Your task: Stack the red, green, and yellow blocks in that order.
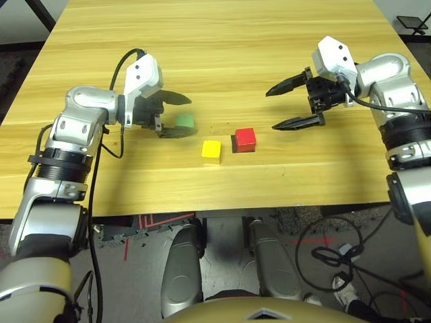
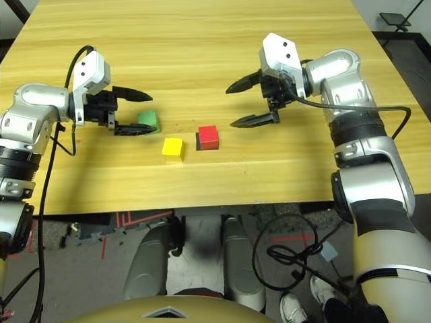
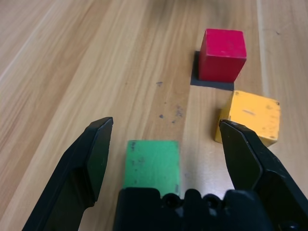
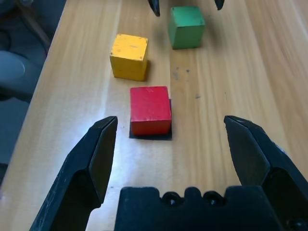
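The red block (image 1: 245,139) sits on a thin black square patch (image 4: 150,135) on the wooden table (image 1: 222,47). The yellow block (image 1: 211,150) is just beside it on the robot's left and slightly nearer the robot. The green block (image 1: 185,121) lies farther left, between the wide-spread fingers of the left gripper (image 1: 176,115), not touched. The right gripper (image 1: 288,106) is to the right of the red block, also wide and holding nothing.

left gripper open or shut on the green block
Open. The left gripper has its fingers spread either side of the green block, with gaps visible on both sides.
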You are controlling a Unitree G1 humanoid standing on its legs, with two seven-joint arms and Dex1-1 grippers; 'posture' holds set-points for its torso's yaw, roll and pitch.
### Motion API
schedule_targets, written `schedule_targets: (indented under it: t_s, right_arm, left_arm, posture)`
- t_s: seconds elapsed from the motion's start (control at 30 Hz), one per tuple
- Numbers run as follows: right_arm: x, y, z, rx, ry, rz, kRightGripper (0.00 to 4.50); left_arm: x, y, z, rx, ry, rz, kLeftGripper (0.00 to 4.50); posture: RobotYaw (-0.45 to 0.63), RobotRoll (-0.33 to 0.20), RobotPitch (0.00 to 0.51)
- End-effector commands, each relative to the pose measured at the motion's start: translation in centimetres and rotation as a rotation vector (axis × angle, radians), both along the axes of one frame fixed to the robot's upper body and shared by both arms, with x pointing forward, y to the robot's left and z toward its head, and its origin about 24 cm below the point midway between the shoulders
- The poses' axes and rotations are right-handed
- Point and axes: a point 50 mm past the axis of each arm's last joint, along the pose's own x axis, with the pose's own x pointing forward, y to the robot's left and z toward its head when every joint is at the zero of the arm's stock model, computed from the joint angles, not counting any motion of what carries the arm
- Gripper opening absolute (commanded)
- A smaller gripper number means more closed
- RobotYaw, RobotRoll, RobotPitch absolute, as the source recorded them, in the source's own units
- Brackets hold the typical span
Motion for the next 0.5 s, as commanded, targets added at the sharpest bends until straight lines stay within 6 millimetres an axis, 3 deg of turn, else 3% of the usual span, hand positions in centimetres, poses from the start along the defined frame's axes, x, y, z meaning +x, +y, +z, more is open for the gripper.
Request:
schedule_targets:
  t_s: [0.03, 0.37, 0.5]
  right_arm:
    - [-0.77, -0.41, 0.70, 0.020, -0.017, -0.023, 4.48]
    - [-1.40, -1.02, 0.90, 0.039, -0.014, -0.074, 4.48]
    - [-1.28, -0.96, 0.97, 0.045, -0.013, -0.078, 4.50]
  left_arm:
    - [0.53, 0.30, -0.73, 0.053, 0.032, 0.014, 4.50]
    - [0.88, 0.92, -1.68, 0.146, 0.132, 0.076, 4.50]
    - [1.00, 0.54, -1.56, 0.123, 0.128, 0.090, 3.32]
  posture:
    - [0.12, -0.051, 0.214]
    - [0.11, -0.046, 0.220]
    - [0.11, -0.043, 0.221]
